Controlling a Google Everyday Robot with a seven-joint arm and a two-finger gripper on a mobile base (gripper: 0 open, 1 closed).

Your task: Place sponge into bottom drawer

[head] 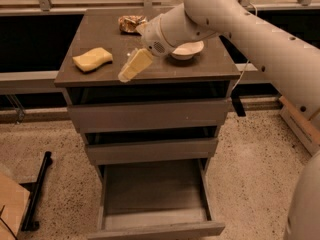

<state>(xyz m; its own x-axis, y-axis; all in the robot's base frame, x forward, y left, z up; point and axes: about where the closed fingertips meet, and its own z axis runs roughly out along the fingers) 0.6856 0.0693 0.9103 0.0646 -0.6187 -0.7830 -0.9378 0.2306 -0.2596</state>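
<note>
Yellow sponge (92, 59) on cabinet (100, 34), end effector (125, 74) near — apart

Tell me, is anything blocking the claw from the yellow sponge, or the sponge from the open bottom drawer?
Nothing visible. The gripper hangs just beside the sponge, only cabinet top between them; the bottom drawer stands pulled open below.
</note>
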